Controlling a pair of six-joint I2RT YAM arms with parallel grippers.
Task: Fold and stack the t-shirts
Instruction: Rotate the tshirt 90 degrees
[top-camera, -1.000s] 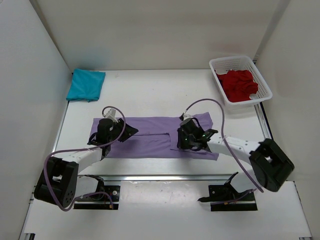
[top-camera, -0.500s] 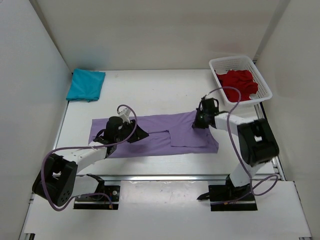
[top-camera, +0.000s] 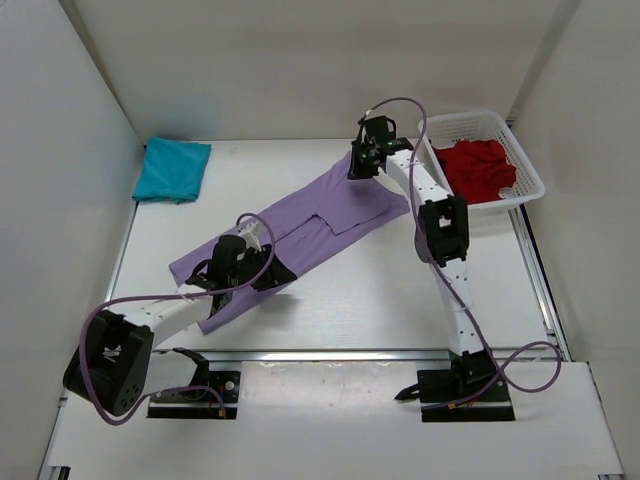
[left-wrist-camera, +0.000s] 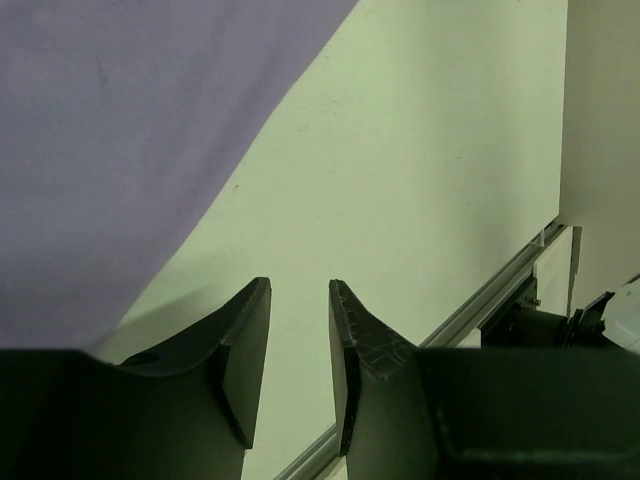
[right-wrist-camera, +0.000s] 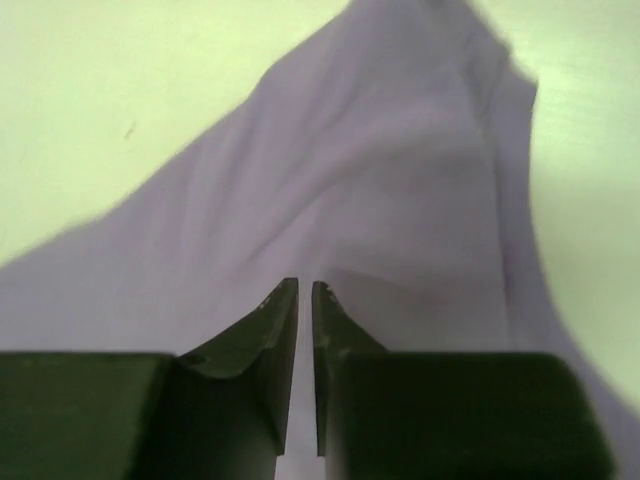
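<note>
Jaws x2 prs; 3 t-shirts (top-camera: 320, 208); 1 basket (top-camera: 500, 201)

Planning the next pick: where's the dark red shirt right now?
Top view: the dark red shirt lies crumpled inside the white mesh basket at the far right corner of the table, to the right of the lavender shirt.

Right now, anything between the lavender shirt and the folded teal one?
Nothing visible: only bare table between the lavender shirt and the folded teal shirt. The white basket sits off to the right.
</note>
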